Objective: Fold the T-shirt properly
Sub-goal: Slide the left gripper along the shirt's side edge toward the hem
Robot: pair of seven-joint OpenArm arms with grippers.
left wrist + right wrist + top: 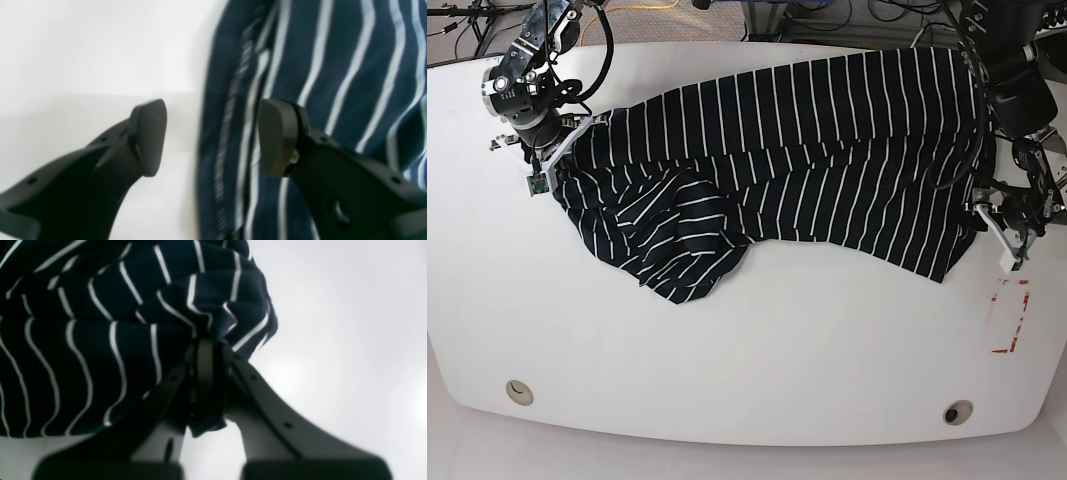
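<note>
The T-shirt (827,150), dark with thin white stripes, lies spread across the white table, bunched and folded over at its left end. My right gripper (555,155) is at that left end. In the right wrist view, my right gripper (205,353) is shut on a gathered fold of the T-shirt (100,340). My left gripper (989,215) hangs at the shirt's right edge. In the left wrist view, my left gripper (213,136) stands open. The hem of the T-shirt (333,66) runs between its fingers, one over fabric and one over bare table.
The white table (727,350) has two round holes near its front edge (519,391) (958,411). A red-outlined mark (1007,315) sits on the table just below the left gripper. Cables lie beyond the back edge (827,15).
</note>
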